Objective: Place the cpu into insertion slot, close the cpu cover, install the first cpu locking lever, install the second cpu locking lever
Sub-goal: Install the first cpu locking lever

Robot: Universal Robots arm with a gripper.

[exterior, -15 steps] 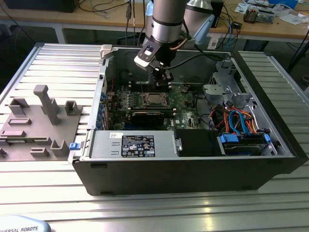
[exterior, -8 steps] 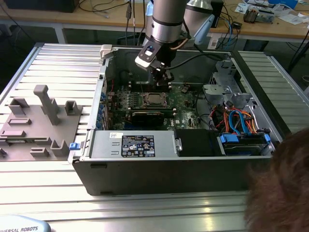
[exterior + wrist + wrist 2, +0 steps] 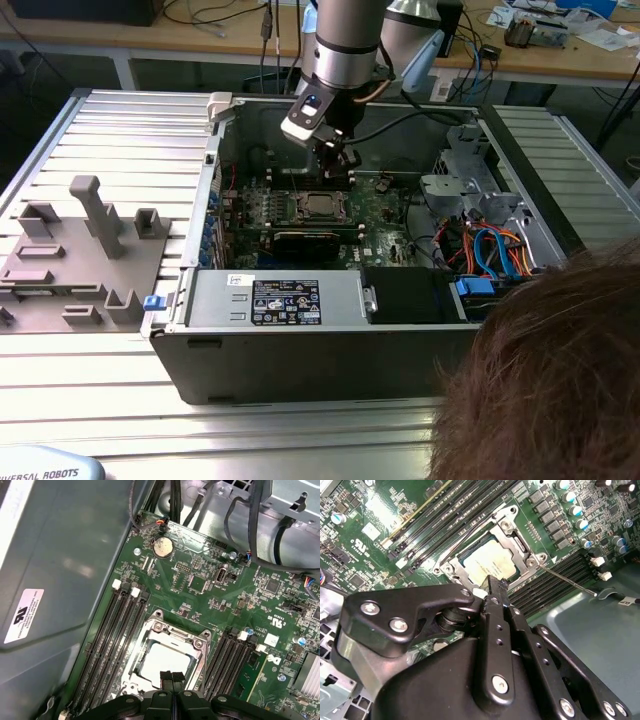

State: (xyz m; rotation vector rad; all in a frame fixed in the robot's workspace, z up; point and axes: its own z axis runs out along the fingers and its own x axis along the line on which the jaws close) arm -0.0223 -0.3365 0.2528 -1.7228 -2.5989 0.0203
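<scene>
Exterior view: we find gripper (image 3: 338,168) inside open case (image 3: 203,225), above green board (image 3: 385,238), beside cpu (image 3: 320,206) at board's middle. Person's hair (image 3: 545,370) hides case corner at the exterior view's right. Sticker (image 3: 285,301) print unreadable.

Second wrist view: gripper body cuts off socket's edge. Cpu sits inside cpu cover (image 3: 520,542), frame lying flat.

First wrist view: we see fingertips (image 3: 166,676) pressed together, gripping nothing, at cpu's edge. White label (image 3: 24,615) on case wall.

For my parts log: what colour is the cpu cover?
Silvery metal; the cpu cover shows best in the first wrist view.
</scene>
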